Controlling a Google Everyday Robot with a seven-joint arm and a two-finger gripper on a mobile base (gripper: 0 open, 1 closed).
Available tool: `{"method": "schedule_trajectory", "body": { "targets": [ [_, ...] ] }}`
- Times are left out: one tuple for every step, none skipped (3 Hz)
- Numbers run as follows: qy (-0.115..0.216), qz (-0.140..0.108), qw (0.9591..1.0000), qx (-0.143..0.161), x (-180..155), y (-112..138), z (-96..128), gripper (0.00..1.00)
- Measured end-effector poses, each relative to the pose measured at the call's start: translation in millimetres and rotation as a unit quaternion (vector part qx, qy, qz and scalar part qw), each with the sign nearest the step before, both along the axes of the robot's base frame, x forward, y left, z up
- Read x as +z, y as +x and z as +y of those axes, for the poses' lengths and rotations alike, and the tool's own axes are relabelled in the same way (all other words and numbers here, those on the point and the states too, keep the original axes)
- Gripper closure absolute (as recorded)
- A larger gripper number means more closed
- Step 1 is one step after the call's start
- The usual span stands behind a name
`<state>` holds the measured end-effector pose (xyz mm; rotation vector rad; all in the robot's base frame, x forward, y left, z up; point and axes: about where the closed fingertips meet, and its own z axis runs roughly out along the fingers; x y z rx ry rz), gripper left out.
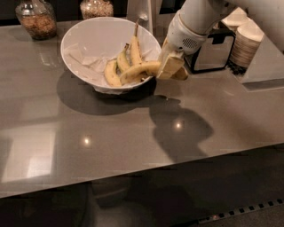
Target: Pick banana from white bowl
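The white bowl [84, 42] stands at the back left of the grey counter, tilted toward me, with crumpled white paper inside. Four yellow bananas lie in it. The longest banana [138, 70] lies across the bowl's right rim, one end reaching out over the edge. My gripper [171, 67] is at the bowl's right rim, shut on that outer end of the banana. Three shorter bananas [111, 73] [134, 48] rest beside it inside the bowl.
Two glass jars [36, 17] [96, 7] stand behind the bowl. A dark box with a white face [208, 53] and a stack of small white plates [248, 42] sit at the right, close behind my arm. The grey counter [111, 133] ends at a front edge.
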<state>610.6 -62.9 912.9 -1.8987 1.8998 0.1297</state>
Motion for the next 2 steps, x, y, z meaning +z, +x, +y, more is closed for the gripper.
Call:
{"method": "schedule_trajectory", "body": {
  "targets": [
    [0.019,-0.002,0.9998,-0.002,13,-5,-3,1.00],
    [0.076,-0.002,0.9971,-0.007,32,-10,-15,1.00]
  ]
}}
